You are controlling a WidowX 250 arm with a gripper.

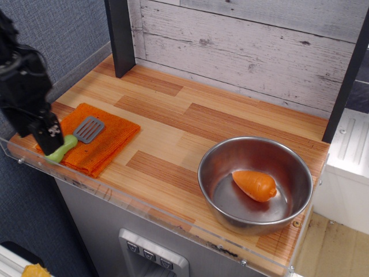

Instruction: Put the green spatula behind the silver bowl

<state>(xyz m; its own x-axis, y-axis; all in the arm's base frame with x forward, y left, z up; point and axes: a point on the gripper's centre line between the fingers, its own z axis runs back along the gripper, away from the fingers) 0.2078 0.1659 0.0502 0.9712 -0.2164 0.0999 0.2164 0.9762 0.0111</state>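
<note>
Bowl [255, 183] sitting near front right corner of tabletop [190, 130], carrot [255, 185] lying inside. Spatula [74, 139] lying on orange cloth [95, 138] at front left corner, green handle pointing toward front edge, grey blade toward back. Gripper [47, 138] hanging at left edge, overlapping handle end; cannot tell whether jaws are gaping or closed. Dark post [120, 37] standing at back left corner.

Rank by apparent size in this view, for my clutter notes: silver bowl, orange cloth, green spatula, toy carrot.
1. silver bowl
2. orange cloth
3. green spatula, handle end hidden by the gripper
4. toy carrot, nearly spatula-sized; that order is unsure.
</note>
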